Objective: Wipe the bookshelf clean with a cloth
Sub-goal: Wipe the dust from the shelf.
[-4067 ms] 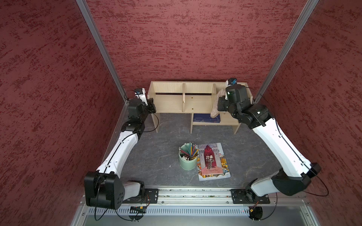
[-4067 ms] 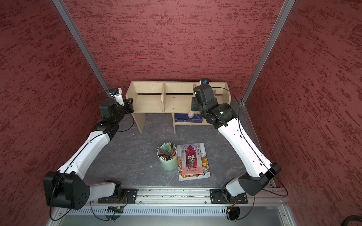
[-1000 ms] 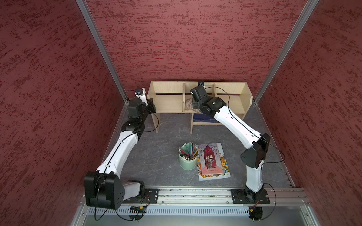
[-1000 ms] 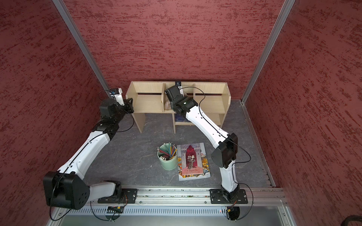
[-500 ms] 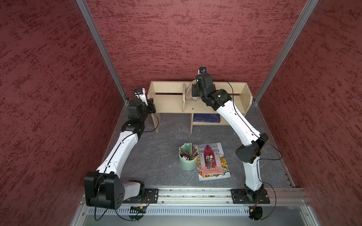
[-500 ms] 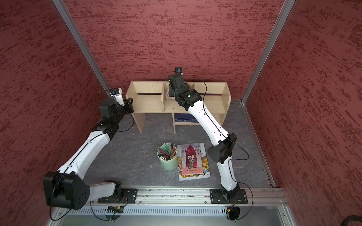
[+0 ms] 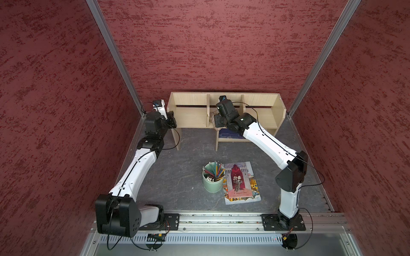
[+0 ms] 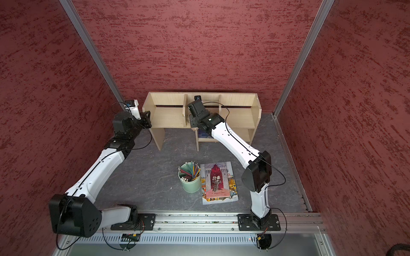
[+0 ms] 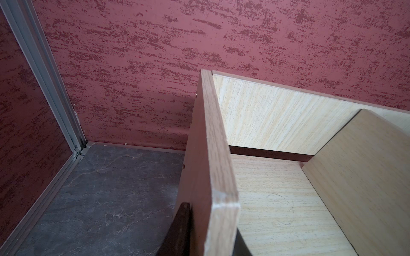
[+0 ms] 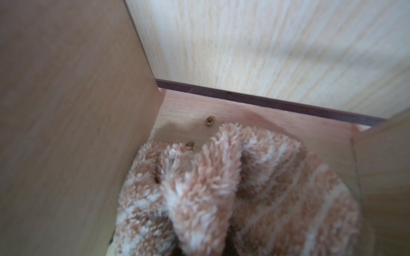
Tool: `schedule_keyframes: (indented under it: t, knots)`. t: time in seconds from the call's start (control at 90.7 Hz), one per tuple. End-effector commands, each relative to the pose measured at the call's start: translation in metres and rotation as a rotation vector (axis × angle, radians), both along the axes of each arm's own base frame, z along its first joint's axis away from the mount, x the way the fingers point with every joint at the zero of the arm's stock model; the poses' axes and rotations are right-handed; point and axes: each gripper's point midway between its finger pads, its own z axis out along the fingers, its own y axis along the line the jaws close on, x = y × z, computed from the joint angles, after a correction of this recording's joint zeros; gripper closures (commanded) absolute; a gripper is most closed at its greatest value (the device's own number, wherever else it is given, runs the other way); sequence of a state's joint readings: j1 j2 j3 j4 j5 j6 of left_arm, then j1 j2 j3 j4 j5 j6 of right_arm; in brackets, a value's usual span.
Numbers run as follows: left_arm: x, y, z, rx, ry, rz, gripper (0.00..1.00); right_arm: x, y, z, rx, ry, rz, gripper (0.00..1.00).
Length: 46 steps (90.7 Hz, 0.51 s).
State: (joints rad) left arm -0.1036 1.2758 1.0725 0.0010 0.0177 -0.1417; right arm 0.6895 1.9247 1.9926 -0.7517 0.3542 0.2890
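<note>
Inside the bookshelf (image 7: 190, 115), mid-bay, the right claw (image 7: 218, 121) seemingly grips the cloth (image 10: 221, 188).

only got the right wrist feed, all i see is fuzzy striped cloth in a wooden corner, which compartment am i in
Observer: The middle one of the bookshelf. The right gripper has the cloth down by the divider nearer the left arm.
Operator: whats the left arm doing
Observer: The left gripper is clamped on the outer side panel, a finger on each face.
Operator: anything under me
Observer: A dark blue book lies on the lower shelf, beneath your arm.
</note>
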Motion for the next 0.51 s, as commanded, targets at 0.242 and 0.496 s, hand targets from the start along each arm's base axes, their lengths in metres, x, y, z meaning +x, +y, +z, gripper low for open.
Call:
schedule_keyframes:
  t: [0.242, 0.496]
  knots:
    - [-0.011, -0.035, 0.005, -0.114, 0.013, -0.149, 1.00, 0.002, -0.068, 0.046, -0.146, -0.126, -0.260, 1.00]
    - [-0.011, -0.035, 0.006, -0.110, 0.011, -0.147, 1.00, 0.039, -0.053, 0.076, -0.050, -0.215, -0.261, 1.00]
